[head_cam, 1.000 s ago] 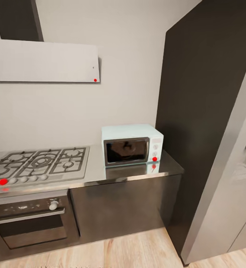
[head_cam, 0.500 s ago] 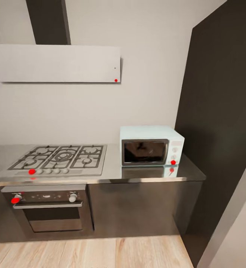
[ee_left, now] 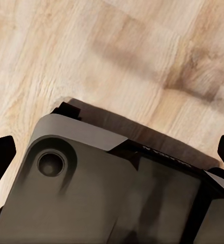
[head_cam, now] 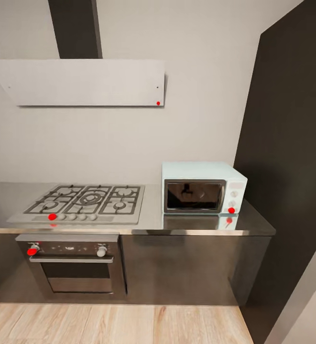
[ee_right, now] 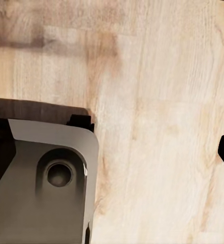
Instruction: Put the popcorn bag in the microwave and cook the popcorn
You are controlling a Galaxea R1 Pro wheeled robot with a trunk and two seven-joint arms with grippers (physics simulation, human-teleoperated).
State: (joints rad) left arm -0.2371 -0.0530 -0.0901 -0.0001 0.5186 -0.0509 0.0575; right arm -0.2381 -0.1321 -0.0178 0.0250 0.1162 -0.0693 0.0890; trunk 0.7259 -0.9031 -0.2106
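One mint-blue microwave is set lengthwise along the countertop, door facing outward. Both grippers' fingertips are seen spread wide above wood floor.

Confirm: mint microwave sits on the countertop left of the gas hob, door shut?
Not quite. In the head view the microwave sits to the right of the gas hob, not the left. It is on the countertop, and its dark glass door is shut.

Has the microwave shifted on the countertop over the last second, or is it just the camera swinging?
No. The microwave keeps its place on the countertop, right of the gas hob near the dark tall cabinet. The whole picture shifted together, so the camera moved.
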